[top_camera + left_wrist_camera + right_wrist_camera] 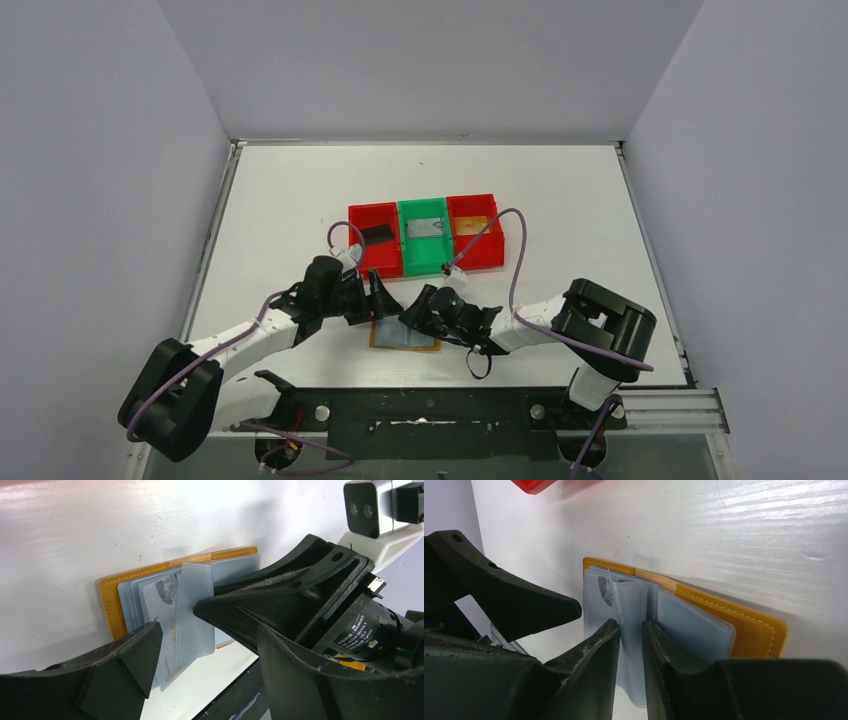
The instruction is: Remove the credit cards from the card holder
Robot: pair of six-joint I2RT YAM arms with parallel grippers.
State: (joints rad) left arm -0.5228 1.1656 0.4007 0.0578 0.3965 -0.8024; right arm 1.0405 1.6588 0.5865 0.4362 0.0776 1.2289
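Observation:
The orange-tan card holder (405, 336) lies open near the table's front edge, its pale blue-grey panels (696, 625) facing up. One clear panel (192, 612) stands upright from the spine. My right gripper (630, 625) is shut on that panel. A credit card (167, 597) with a small picture shows inside the left-hand sleeves. My left gripper (207, 630) is open around the lower end of those sleeves and the raised panel. Its left fingertip (147, 640) is right at the edge of the sleeves. In the top view the left gripper (385, 298) and right gripper (415, 318) meet over the holder.
Behind the holder stands a row of three bins: a red bin (358, 245) with a dark card, a green bin (412, 262) with a grey card, and a red bin (492, 250) with an orange card. The black front rail (420, 405) runs just below the holder.

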